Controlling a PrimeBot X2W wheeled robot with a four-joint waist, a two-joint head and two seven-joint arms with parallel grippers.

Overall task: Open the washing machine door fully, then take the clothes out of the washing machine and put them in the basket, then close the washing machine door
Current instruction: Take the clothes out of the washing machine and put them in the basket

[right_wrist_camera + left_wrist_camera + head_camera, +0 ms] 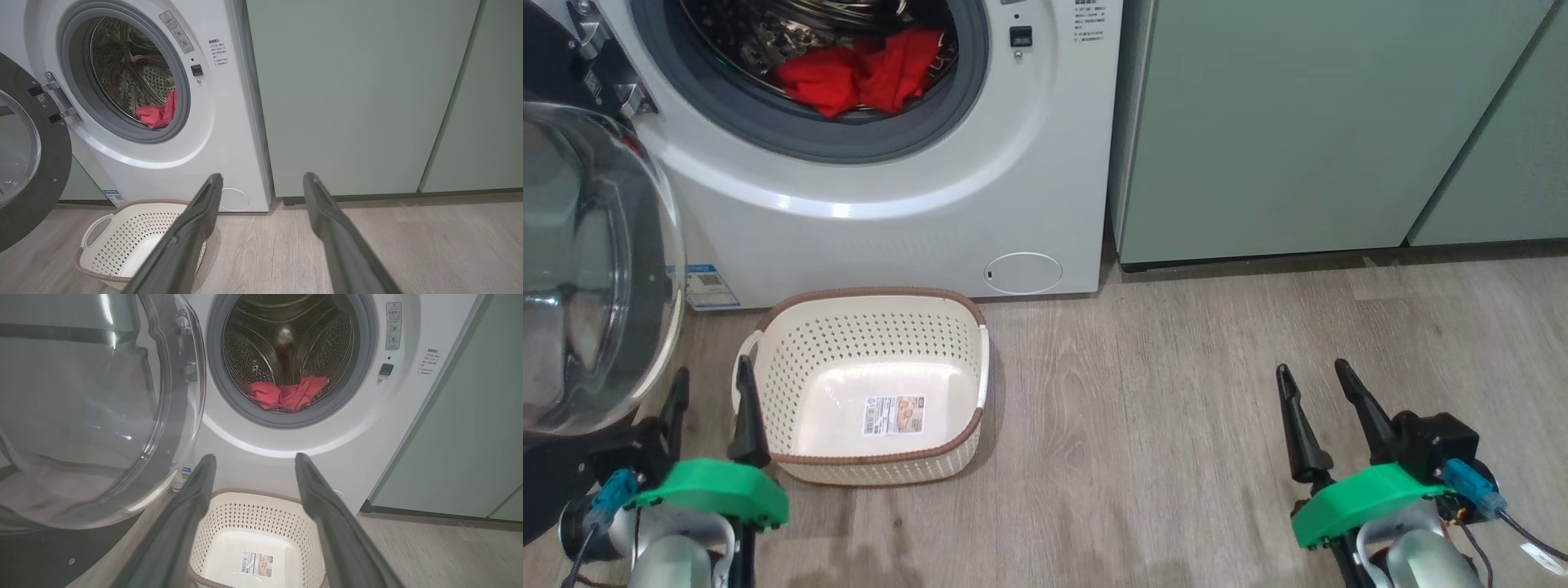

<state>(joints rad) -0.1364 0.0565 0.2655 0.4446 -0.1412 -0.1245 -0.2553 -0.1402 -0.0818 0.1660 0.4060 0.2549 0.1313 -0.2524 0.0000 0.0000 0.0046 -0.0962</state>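
— While the washing machine door (596,269) stands swung wide at the left of the washing machine (890,220), where are the clothes (866,77)?
— Heaped low in its drum (261,347). The basket (874,291) sits just before the machine.
— And the grippers?
— Left gripper (712,367) before the machine, beside the basket; right gripper (1311,367) well off the machine's right side. Both jaws apart.

Washing machine door (596,269): cut off by the head view's left edge. Drum (768,33): upper part cropped at top. Clothes (858,77): lower folds hidden behind the grey rubber ring (809,139). Basket sticker (894,415): print too small to read.
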